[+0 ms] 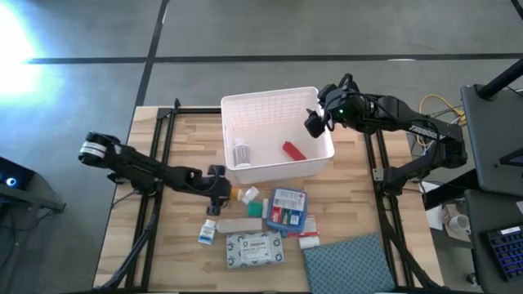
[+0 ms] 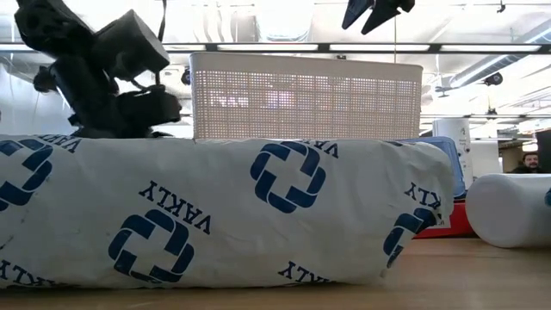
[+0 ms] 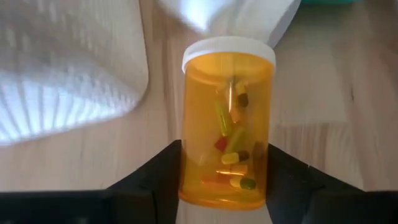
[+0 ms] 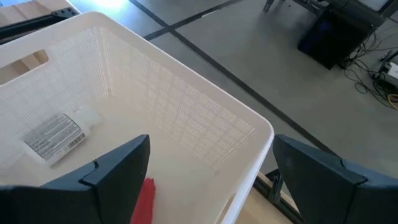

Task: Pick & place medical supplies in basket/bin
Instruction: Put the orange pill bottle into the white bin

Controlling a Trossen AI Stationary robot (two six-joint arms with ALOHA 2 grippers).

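Orange vial point(image 3: 227, 121) lies on the tabletop point(image 1: 188, 257) beside the basket point(image 1: 274, 102), clamped in the left tool point(image 1: 217, 189). Right tool point(image 1: 315, 122), fingers wide apart, hangs empty over the basket.

Robotics lab, polished concrete floor point(image 1: 245, 33), ceiling light strips point(image 2: 284, 46), loose cables point(image 4: 373, 65)

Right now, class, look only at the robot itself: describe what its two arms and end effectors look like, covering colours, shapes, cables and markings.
Both arms are dark, jointed and slim. The left arm has a pale silver band at its outer end. The right arm carries white lettering, too small to read, and a green light glows near its wrist. Each end effector, left and right, has two black, angular, wedge-shaped fingers. Yellow cables lie beside the right arm.
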